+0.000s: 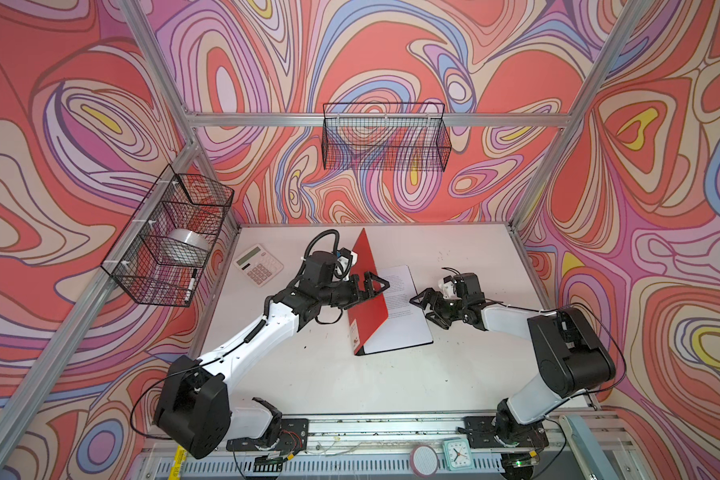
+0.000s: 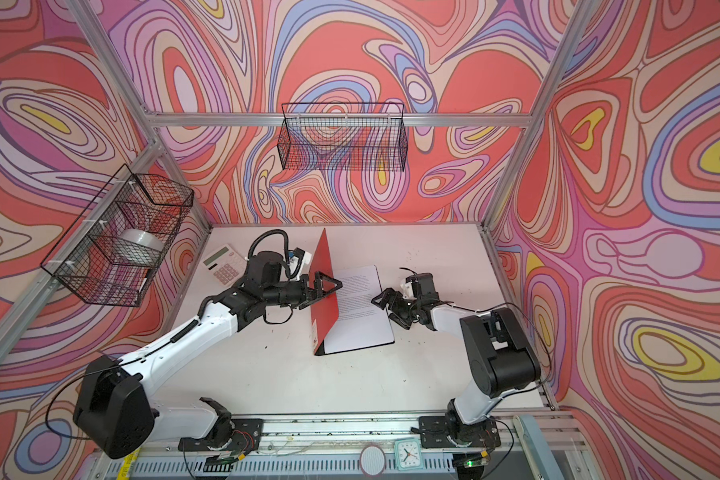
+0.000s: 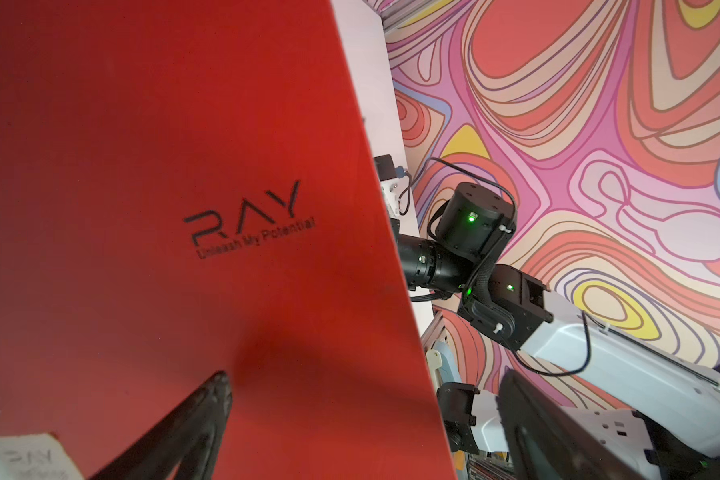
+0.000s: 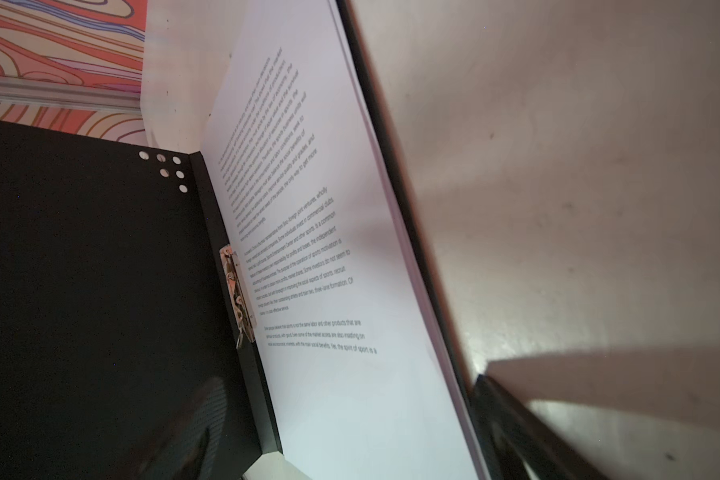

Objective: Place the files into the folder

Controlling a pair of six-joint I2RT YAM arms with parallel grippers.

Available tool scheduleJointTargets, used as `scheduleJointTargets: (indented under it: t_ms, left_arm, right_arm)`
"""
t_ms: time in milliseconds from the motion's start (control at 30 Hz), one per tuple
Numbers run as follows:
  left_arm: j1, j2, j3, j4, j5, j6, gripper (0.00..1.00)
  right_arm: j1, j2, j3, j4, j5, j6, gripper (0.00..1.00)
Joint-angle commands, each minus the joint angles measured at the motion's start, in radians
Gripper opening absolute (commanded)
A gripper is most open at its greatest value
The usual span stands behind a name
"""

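Hidden in both top views behind the raised cover: the spine of the folder (image 1: 368, 320) and the strip of the files (image 1: 404, 320) next to it. Impossible to count the sheets; only a thin layered edge in the right wrist view. Print too small to read from above, blurred at the wrist. Corner label (image 3: 26, 457) cut off by the frame. Right fingers (image 4: 512, 424): one clear at the wrist, its mate barely separable from the black inner cover; from above (image 1: 420, 297) plainly spread apart, gripping nothing, at the sheets' right edge, contact not discernible. Left fingers (image 3: 213, 395) also wide apart, straddling the cover's free edge, one against the red outside, the other on the inner side; unclear whether pressing or merely touching

Bare counter (image 1: 350, 382) all along the front edge and toward the right edge. Calculator (image 1: 258, 264) near the back left corner, well apart from the folder

Folder midway between left and right edges, nearer the back edge: back cover flat under the white sheets, black rim showing; front cover standing nearly upright, red with "RAY" lettering (image 3: 242, 216) outside, black inside. Metal clip (image 4: 235, 291) at the spine, just beside the sheets
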Motion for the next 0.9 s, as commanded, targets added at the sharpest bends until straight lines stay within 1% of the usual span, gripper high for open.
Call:
scheduleJointTargets:
  t_ms: [0,33,133,200,267,300,367,400,467,533,567,633,667,733,767,800,833,867]
  left_arm:
    - [-0.036,0.074,0.044,0.092,-0.034,-0.026,1.00]
    - [-0.047,0.098,0.053,0.102,-0.043,-0.029,1.00]
    - [-0.082,0.182,0.085,0.143,-0.059,-0.040,1.00]
    - [-0.107,0.246,0.109,0.167,-0.076,-0.042,1.00]
    - [-0.124,0.316,0.138,0.192,-0.064,-0.064,1.00]
    - [-0.129,0.356,0.152,0.218,-0.041,-0.081,1.00]
    - [-0.130,0.387,0.165,0.250,-0.008,-0.105,1.00]
    - [-0.127,0.374,0.161,0.250,-0.015,-0.099,1.00]
    - [-0.108,0.314,0.157,0.197,-0.031,-0.053,1.00]
    - [-0.075,0.219,0.136,0.129,-0.054,0.008,1.00]
    - [-0.057,0.155,0.118,0.085,-0.088,0.049,1.00]
    - [-0.024,0.030,0.083,-0.018,-0.197,0.131,1.00]
    - [-0.011,-0.038,0.061,-0.067,-0.286,0.182,1.00]
    - [-0.001,-0.155,0.010,-0.154,-0.517,0.265,1.00]
    - [0.003,-0.209,-0.021,-0.186,-0.655,0.292,1.00]
    - [0.005,-0.261,-0.065,-0.196,-0.772,0.337,1.00]
    - [0.006,-0.304,-0.114,-0.187,-0.858,0.368,1.00]
    - [0.006,-0.352,-0.174,-0.156,-0.992,0.374,1.00]
  right_arm:
    - [-0.036,-0.027,0.036,-0.137,0.080,0.012,0.98]
    - [-0.069,-0.046,0.040,-0.165,0.090,0.009,0.98]
    - [-0.226,-0.121,0.032,-0.225,0.093,0.009,0.98]
    - [-0.313,-0.179,0.044,-0.265,0.093,-0.018,0.98]
    - [-0.352,-0.227,0.085,-0.327,0.117,-0.063,0.98]
    - [-0.355,-0.250,0.115,-0.358,0.139,-0.091,0.98]
    - [-0.355,-0.288,0.153,-0.399,0.170,-0.120,0.98]
    - [-0.356,-0.309,0.169,-0.410,0.181,-0.132,0.98]
    - [-0.356,-0.333,0.197,-0.434,0.184,-0.169,0.98]
    - [-0.357,-0.363,0.231,-0.470,0.221,-0.223,0.98]
    - [-0.356,-0.380,0.238,-0.478,0.255,-0.242,0.98]
    - [-0.357,-0.417,0.236,-0.457,0.322,-0.276,0.98]
    - [-0.356,-0.435,0.229,-0.438,0.366,-0.292,0.98]
    - [-0.357,-0.464,0.194,-0.370,0.441,-0.304,0.98]
    - [-0.357,-0.475,0.172,-0.326,0.471,-0.309,0.98]
    - [-0.356,-0.488,0.134,-0.240,0.469,-0.355,0.98]
    - [-0.355,-0.499,0.088,-0.151,0.456,-0.367,0.98]
    - [-0.356,-0.508,0.032,-0.043,0.457,-0.385,0.98]
